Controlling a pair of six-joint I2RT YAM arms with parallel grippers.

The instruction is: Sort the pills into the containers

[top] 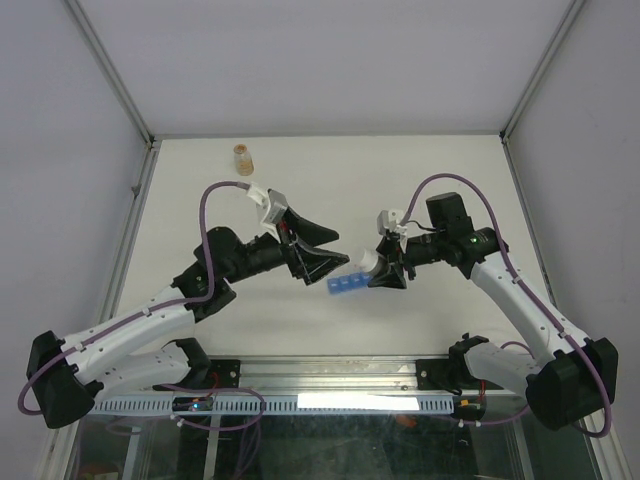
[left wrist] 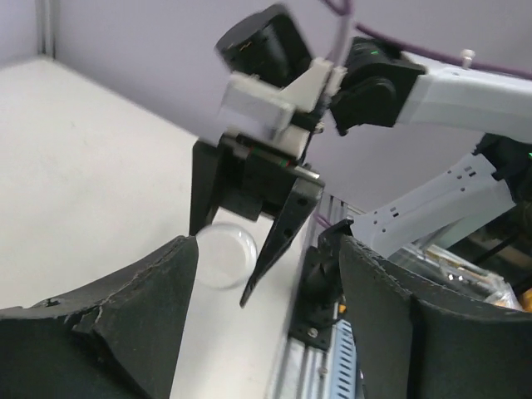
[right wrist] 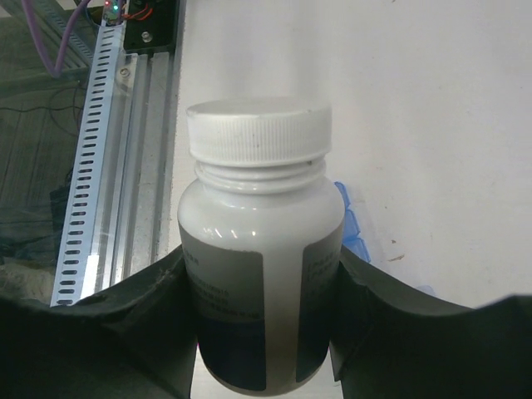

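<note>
Surface: an off-white surface (top: 420, 170), matt and plain, carries everything.
Room: pale lavender walls (top: 330, 60) close it in on three sides, with grey metal posts (top: 110, 70) running up at the far corners.
Near edge: a slotted aluminium rail (top: 350, 400) runs between my two bases.
Far left corner: a small amber bottle (top: 241, 156) stands upright, well apart from both arms.
Containers, place: the containers (top: 346, 285) lie flat on the surface near its middle, between my two tools and just beside the right one.
Containers, axis: the blue strip's long axis runs left to right, its right end angled slightly toward the far wall. I cannot tell whether the lids are up.
Left tool: my left tool (top: 340, 250) stands wide with nothing between its fingers, pointing toward the right tool.
Right tool: my right tool (top: 385, 275) grips a white bottle (right wrist: 258, 249) with a ribbed white cap, clamped around its body.
</note>
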